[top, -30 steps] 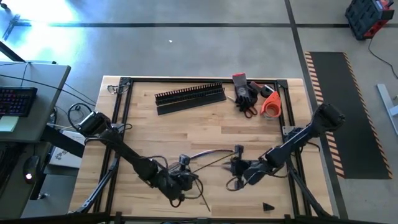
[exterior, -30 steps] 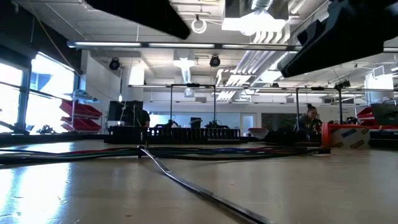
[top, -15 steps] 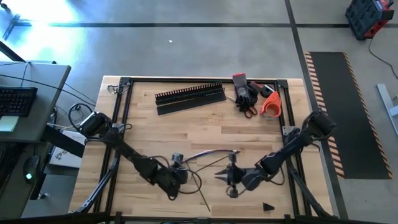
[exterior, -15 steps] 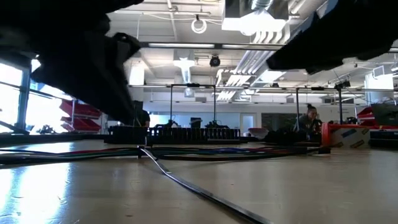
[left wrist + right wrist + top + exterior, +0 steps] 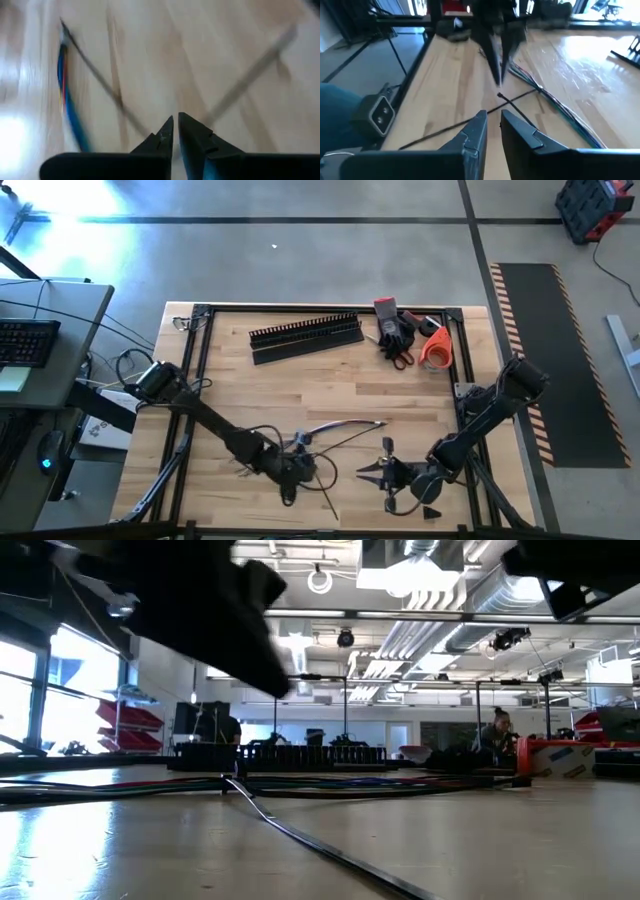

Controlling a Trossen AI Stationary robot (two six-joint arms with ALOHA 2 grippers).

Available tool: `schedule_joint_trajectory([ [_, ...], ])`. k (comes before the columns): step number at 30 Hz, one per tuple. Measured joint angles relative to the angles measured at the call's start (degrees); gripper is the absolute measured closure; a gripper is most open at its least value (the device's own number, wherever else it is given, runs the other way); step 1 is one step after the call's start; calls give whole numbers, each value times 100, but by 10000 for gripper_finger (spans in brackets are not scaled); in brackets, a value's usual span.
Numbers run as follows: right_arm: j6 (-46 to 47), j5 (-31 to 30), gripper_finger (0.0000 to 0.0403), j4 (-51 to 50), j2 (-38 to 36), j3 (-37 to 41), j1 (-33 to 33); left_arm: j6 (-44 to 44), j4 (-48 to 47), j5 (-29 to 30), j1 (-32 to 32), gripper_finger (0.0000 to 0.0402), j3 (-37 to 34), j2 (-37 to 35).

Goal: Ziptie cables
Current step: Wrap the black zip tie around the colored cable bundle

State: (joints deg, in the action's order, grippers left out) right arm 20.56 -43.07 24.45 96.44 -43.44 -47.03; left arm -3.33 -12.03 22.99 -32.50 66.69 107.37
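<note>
Cables [image 5: 335, 426] are lying near the middle of the table, long axis running roughly parallel to the front edge. Left gripper [image 5: 296, 467], fingers nearly together and holding nothing, is hovering just frontward of their left end and is the nearer arm. Right gripper [image 5: 378, 471], fingers slightly apart and empty, is sitting toward the front-right corner, beside a thin black strand [image 5: 470, 120].

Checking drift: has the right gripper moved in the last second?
Yes. In the high view the right gripper has gone from beside the cables toward the table's near edge, away from the black duct.
</note>
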Motion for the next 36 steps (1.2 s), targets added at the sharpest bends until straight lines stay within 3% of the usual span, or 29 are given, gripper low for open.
schedule_joint_trajectory([
  [3, 4, -40, 363, -6, 27, 0, 27, -83, -1264, 163, -71, 399, 20, -172],
  [7, 12, -112, 363, -5, 27, 0, 64, -245, -1295, 205, 11, 397, -131, -146],
  [10, -48, -144, 363, 19, 29, 0, 64, -247, -423, -440, 145, 397, -277, 200],
  [14, -2, -143, 363, 17, 29, 0, 64, -93, 2066, -1134, 231, 397, -250, 754],
  [16, 3, -141, 363, 19, 29, 0, 64, 163, 2848, -1204, 262, 397, -242, 943],
  [18, 79, -87, 363, 17, 31, 0, 49, 389, 3040, -995, 280, 397, -133, 966],
  [23, 482, 662, 363, 18, 89, -2, 49, 522, 2552, -614, 289, 397, 12, 667],
  [30, 469, 2334, 364, -129, 416, -406, -125, 319, 1658, -347, 167, 397, 5, 524],
  [33, 901, 3060, 364, -294, 416, -726, -212, 201, 1494, -276, 121, 397, 3, 525],
  [36, 1485, 3116, 363, -260, 472, -940, -296, 125, 1488, -148, 87, 396, 3, 525],
])
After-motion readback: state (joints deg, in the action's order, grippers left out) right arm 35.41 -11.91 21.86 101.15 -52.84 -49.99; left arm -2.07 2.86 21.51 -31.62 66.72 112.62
